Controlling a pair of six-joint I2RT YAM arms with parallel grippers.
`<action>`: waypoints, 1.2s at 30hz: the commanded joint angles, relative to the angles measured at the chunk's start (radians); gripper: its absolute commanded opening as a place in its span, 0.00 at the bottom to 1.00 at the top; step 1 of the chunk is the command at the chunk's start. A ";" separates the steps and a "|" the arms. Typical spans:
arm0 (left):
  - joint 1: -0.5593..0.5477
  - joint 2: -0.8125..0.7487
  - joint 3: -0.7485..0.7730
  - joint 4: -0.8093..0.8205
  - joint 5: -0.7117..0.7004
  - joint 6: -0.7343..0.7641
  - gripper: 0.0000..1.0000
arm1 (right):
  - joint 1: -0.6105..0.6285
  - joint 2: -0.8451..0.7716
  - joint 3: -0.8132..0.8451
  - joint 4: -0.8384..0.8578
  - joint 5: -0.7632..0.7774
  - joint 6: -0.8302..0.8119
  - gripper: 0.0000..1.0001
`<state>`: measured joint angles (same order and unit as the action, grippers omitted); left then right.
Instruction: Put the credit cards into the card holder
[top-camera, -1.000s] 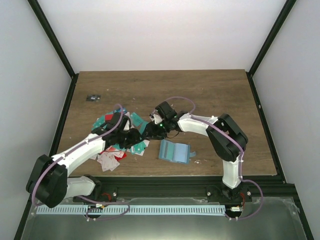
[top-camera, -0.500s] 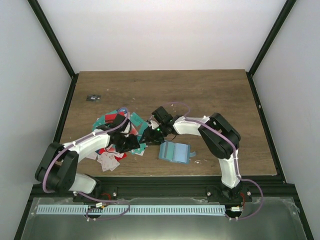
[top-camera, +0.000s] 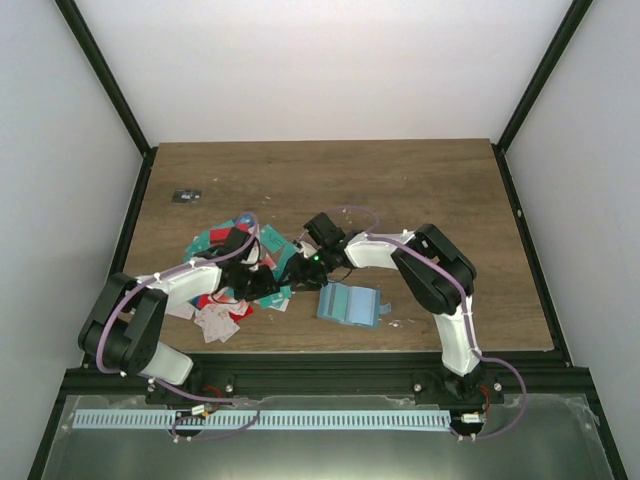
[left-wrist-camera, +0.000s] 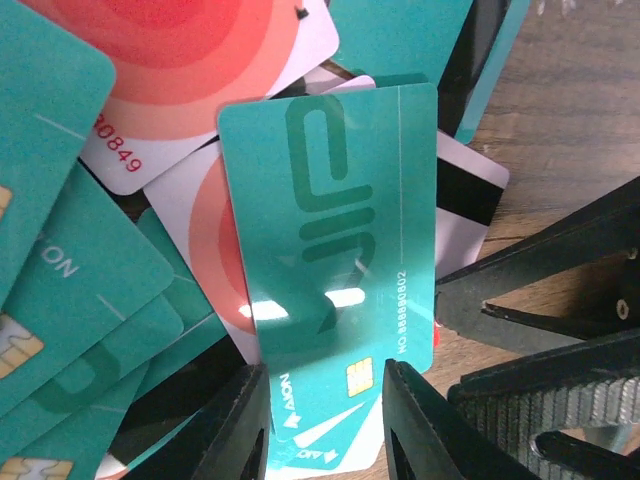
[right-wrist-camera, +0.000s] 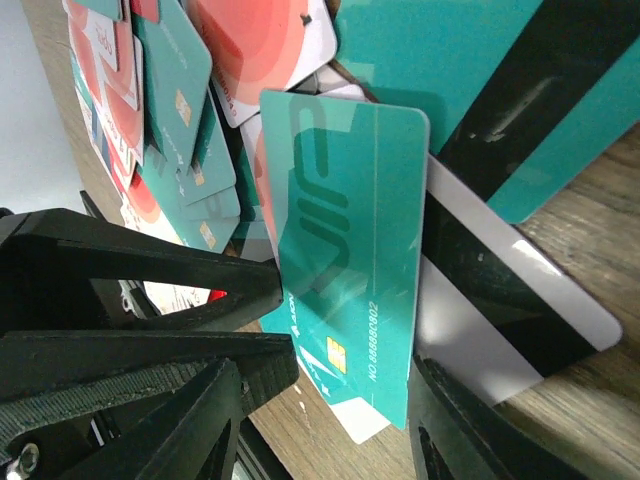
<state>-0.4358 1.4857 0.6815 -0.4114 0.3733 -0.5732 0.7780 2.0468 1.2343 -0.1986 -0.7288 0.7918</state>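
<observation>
Credit cards lie in a loose, overlapping heap on the left half of the table, red, teal and white ones mixed together. The card holder lies spread open just to the right of the heap, near the front edge and apart from both arms. From above its pockets are too small to read, so I cannot tell whether any card is in it. Judging by the size of the heap, most of the job is left to do. Both arms reach into the right edge of the heap and meet over one teal card, which lies face up on top of the others, partly over a white card with a black stripe. The left gripper has its jaws partly apart on either side of that card's near end. The right gripper stands the same way from the other side, tips close to the card's corner. Neither wrist view shows a finger plainly pressing on the card, so I cannot tell whether either has hold of it. What remains, as I judge it, is to get this card free, carry it across and slide it into a pocket, then do the same for the rest.
</observation>
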 joint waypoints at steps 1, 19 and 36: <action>-0.013 0.041 -0.084 0.115 0.096 -0.001 0.33 | 0.024 0.018 -0.001 0.133 -0.109 0.047 0.48; -0.012 -0.180 -0.180 0.243 0.220 -0.105 0.30 | 0.020 -0.078 -0.127 0.500 -0.263 0.194 0.45; 0.004 -0.340 0.052 -0.376 -0.289 -0.153 0.58 | 0.022 -0.134 -0.036 0.070 0.017 0.003 0.45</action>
<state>-0.4438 1.1797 0.7017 -0.6231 0.2440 -0.6563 0.7834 1.9530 1.1721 -0.0196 -0.7795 0.8349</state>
